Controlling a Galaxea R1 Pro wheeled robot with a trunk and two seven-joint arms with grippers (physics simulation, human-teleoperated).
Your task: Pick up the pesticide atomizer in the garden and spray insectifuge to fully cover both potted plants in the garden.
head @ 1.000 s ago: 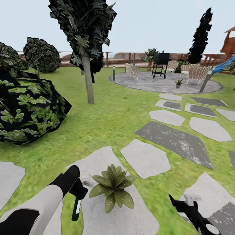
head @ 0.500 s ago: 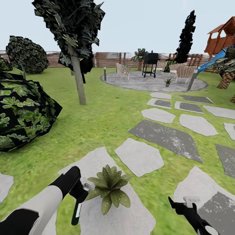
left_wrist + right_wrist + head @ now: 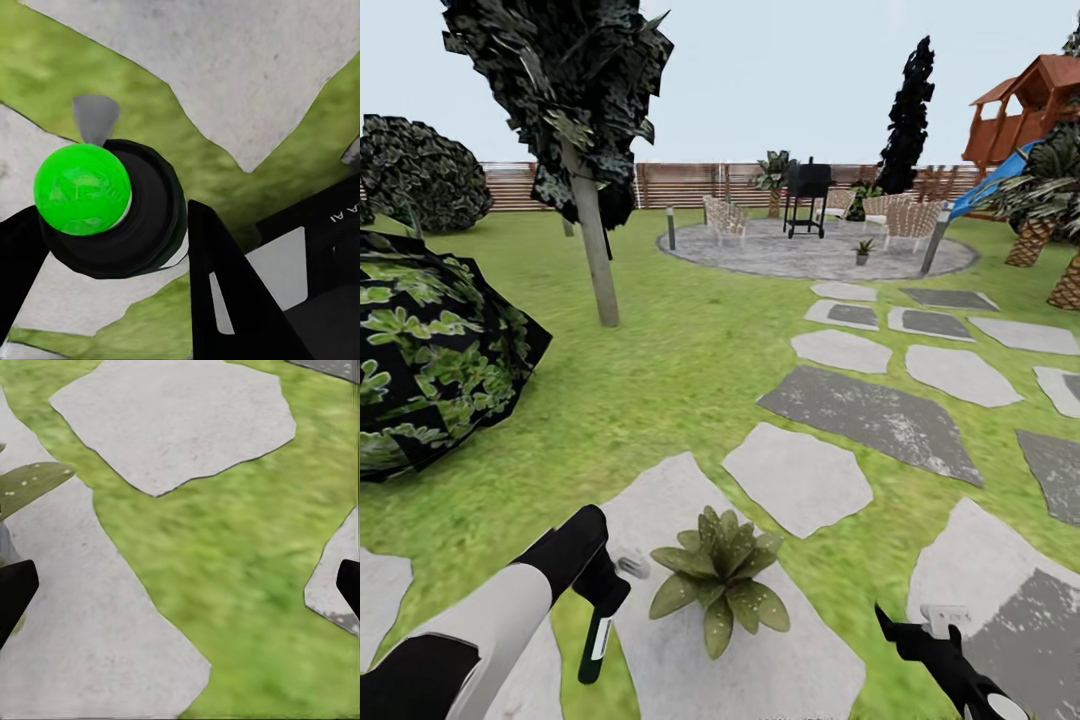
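Atomizer in hand beside the near plant

The left gripper (image 3: 603, 592) is clamped on the pesticide atomizer (image 3: 596, 640), hanging just beside a potted plant (image 3: 721, 585) on a stepping stone (image 3: 800, 478). The right gripper (image 3: 912, 634) is spread, empty. The bottle looks light, rigid, perhaps slick; grip near its neck.

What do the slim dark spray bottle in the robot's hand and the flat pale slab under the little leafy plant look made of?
The slim dark green-black spray bottle looks like smooth plastic: glossy sides, pale label, though a render leaves that open. The flat pale grey stepping slab under the small potted rosette plant looks like rough matte stone, speckled and irregularly edged.
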